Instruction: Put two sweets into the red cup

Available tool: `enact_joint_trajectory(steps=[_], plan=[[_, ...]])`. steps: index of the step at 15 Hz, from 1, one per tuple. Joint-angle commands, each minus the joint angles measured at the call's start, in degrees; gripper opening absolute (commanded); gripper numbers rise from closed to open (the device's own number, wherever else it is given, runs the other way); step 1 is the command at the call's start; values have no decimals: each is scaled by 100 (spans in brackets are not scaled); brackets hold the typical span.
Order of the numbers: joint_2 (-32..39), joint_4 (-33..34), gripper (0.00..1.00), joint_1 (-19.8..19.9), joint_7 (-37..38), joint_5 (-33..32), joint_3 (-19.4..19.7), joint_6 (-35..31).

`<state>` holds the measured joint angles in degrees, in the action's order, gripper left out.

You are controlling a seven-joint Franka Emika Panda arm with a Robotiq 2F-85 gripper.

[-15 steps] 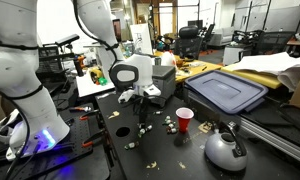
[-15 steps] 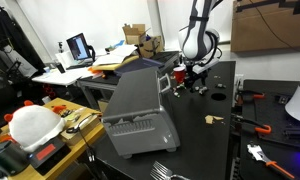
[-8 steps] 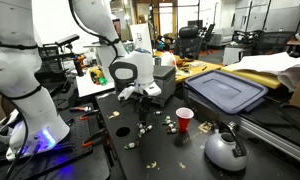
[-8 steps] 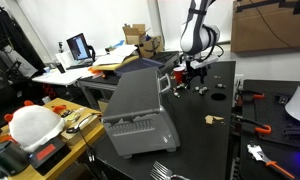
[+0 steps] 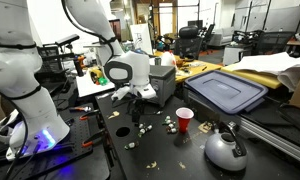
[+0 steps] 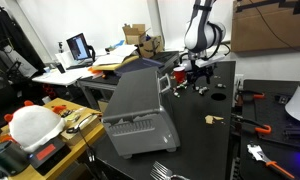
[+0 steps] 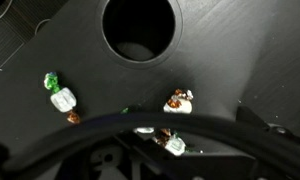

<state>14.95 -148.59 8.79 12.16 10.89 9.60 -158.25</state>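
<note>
Well, from my station the gripper (image 5: 138,103) hangs just above the matte black counter (image 5: 186,161), at the end of the glossy white arm. Its jaws are wide open, though in the wrist view only a blurred dark arc crosses the bottom edge.

The sweets (image 5: 168,123) lie loose on the counter, tiny crinkly bundles in pale wrappers. A small cluster sits just beside the red cup (image 5: 184,120), on the gripper's side, and others are scattered nearer the front edge. The cup stands upright, tapered, smooth red plastic with a white rim, between the gripper and the rounded grey kettle (image 5: 225,150).

In the wrist view I see four wrapped pieces on the dark surface: one with a green twist (image 7: 59,96) off alone, and three pale ones, some with brownish ends (image 7: 178,100), close together near the arc. Above them sits a round dark opening (image 7: 140,28). Behind the cup lies a flat blue plastic lid (image 5: 228,90).
</note>
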Motion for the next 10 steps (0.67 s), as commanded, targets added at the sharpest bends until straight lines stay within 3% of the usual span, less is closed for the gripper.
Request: enact_joint_trajectory(steps=[1, 10], plan=[[-368, -407, 100, 21, -74, 27, 11, 55], [-219, -629, 100, 39, -141, 168, -101, -301]])
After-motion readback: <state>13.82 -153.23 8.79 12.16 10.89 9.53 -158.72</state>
